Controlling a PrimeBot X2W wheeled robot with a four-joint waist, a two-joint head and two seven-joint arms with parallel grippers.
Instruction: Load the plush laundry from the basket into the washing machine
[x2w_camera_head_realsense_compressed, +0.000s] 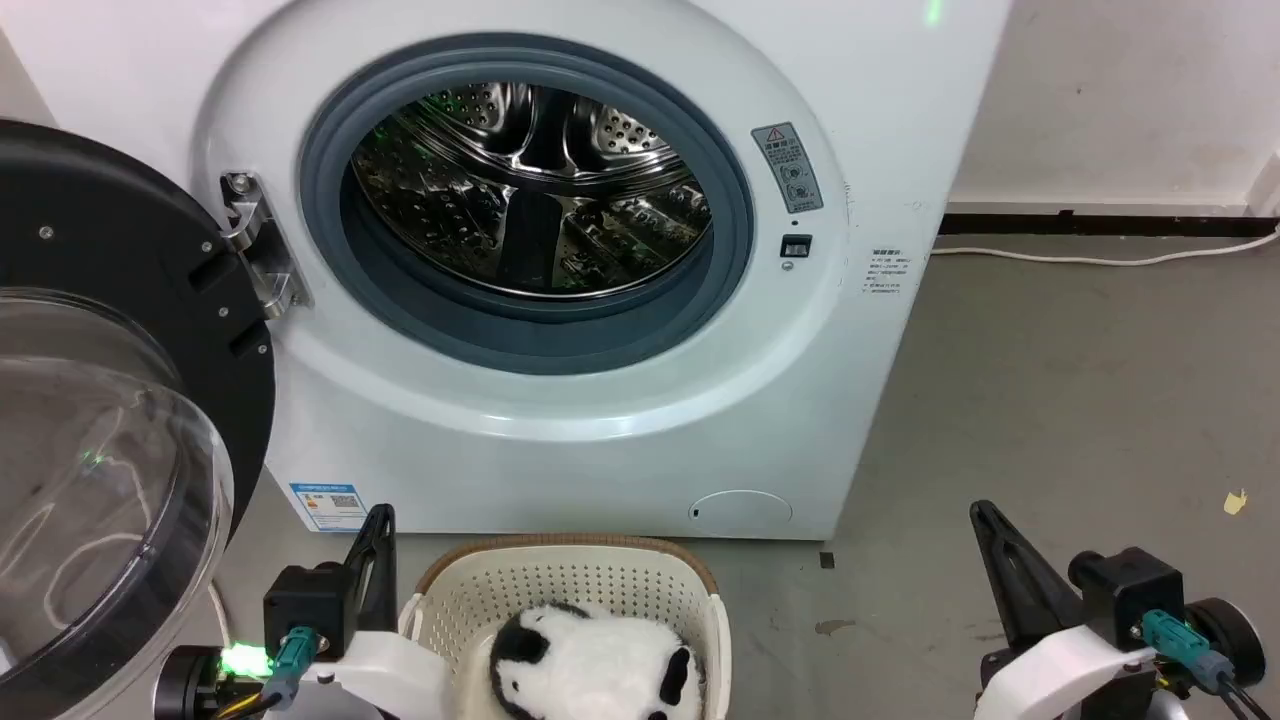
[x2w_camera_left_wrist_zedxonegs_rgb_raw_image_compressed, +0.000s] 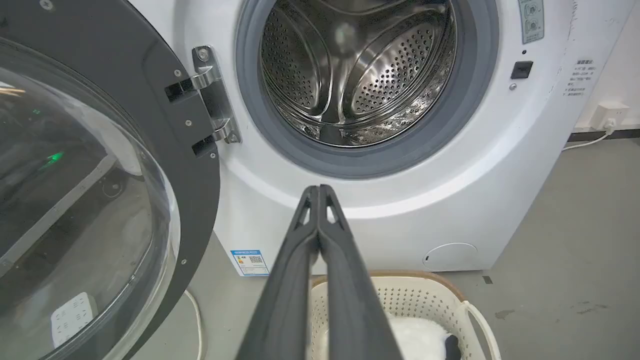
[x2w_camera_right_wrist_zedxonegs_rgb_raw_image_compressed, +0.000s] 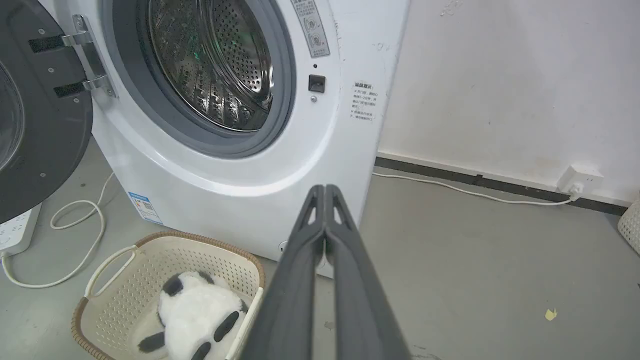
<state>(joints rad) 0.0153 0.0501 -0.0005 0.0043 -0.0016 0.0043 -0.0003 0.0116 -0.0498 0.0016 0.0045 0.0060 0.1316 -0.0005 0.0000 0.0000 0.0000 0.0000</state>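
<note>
1. Fluffy white plush laundry with black patches (x2w_camera_head_realsense_compressed: 590, 665) lies inside the cream perforated plastic basket with brown rim (x2w_camera_head_realsense_compressed: 560, 585), on the floor just before the white front-loading washing machine (x2w_camera_head_realsense_compressed: 600, 440).
2. In the head view its long axis runs left-right across the basket; face end indiscernible.
3. Grey warning sticker (x2w_camera_head_realsense_compressed: 787, 167) has a red triangle; blue-white QR label (x2w_camera_head_realsense_compressed: 328, 505); print unreadable.
4. Left gripper (x2w_camera_left_wrist_zedxonegs_rgb_raw_image_compressed: 317, 190) and right gripper (x2w_camera_right_wrist_zedxonegs_rgb_raw_image_compressed: 325, 189): fingers pressed together, holding nothing.
</note>
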